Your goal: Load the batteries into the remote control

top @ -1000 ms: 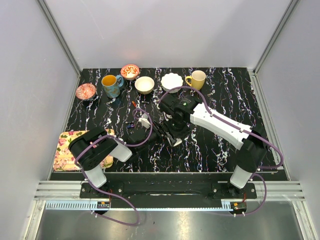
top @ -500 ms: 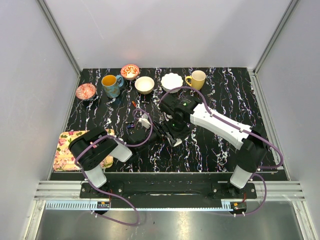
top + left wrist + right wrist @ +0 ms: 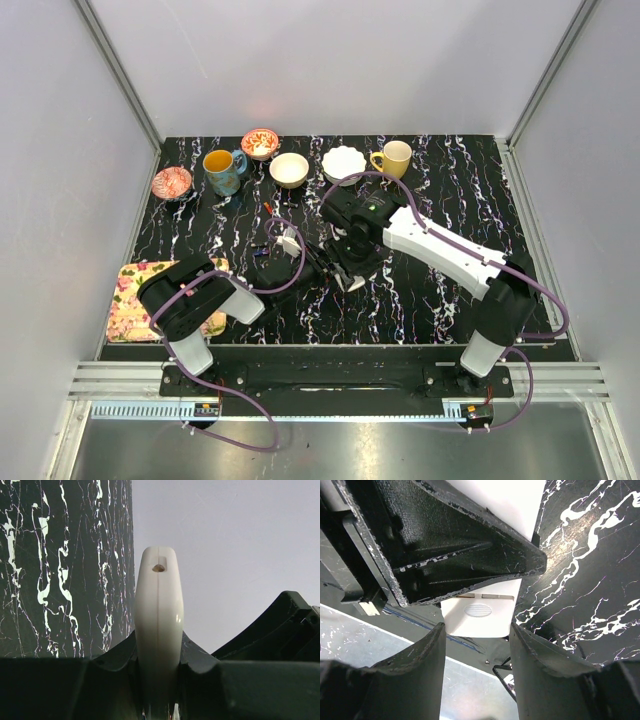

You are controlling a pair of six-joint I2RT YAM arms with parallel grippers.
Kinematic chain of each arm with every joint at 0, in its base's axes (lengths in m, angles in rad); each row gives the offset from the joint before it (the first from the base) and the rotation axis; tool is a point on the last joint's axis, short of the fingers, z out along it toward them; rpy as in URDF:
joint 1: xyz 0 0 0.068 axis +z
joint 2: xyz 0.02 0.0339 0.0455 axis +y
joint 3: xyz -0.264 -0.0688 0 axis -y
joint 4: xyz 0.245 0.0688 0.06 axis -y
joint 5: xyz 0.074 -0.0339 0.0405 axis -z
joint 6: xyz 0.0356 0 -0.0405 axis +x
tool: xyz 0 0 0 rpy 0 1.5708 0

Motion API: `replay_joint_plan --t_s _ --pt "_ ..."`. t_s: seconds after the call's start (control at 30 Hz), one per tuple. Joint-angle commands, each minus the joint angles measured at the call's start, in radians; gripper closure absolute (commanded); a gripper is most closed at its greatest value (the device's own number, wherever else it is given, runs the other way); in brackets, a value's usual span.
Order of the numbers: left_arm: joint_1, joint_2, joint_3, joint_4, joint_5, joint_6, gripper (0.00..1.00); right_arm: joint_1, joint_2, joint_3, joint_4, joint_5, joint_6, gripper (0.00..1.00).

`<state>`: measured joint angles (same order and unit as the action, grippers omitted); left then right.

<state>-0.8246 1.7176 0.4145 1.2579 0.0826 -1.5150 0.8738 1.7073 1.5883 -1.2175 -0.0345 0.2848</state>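
The remote control [image 3: 159,610] is a white slab, seen edge-on in the left wrist view, and my left gripper [image 3: 158,672] is shut on it. In the top view it is held low over the table's middle, its white end [image 3: 350,283] showing below my left gripper [image 3: 322,266]. In the right wrist view the remote control's back [image 3: 478,611] shows a ribbed oval. My right gripper [image 3: 477,630] closes on the tip of that end, one finger against each side. My right gripper [image 3: 345,268] comes in from above. The batteries are hidden.
Along the table's back edge stand a patterned bowl [image 3: 260,143], a blue mug [image 3: 222,170], a cream bowl [image 3: 289,169], a white scalloped bowl [image 3: 344,163] and a yellow mug [image 3: 393,158]. Another patterned bowl [image 3: 171,182] and a floral tray [image 3: 135,300] are at the left. A small red piece [image 3: 269,208] lies behind the left arm.
None apart from a very slight shift of the right arm; both grippers stay on the remote control.
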Motion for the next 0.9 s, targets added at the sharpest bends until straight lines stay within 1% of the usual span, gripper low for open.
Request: replay_joint_plan --t_s 0.0,0.27,0.87 --pt "-0.010 -0.030 0.003 0.406 -0.010 -0.005 1.00 -0.019 -0.038 -0.001 0.013 0.051 0.002 1.00" --pt "-0.011 -0.032 0.012 0.406 -0.004 -0.007 1.00 -0.019 -0.031 -0.007 0.021 0.045 0.001 1.00" --pt "-0.033 -0.042 0.063 0.406 0.055 -0.008 1.00 -0.033 -0.011 0.015 0.029 0.038 -0.001 1.00"
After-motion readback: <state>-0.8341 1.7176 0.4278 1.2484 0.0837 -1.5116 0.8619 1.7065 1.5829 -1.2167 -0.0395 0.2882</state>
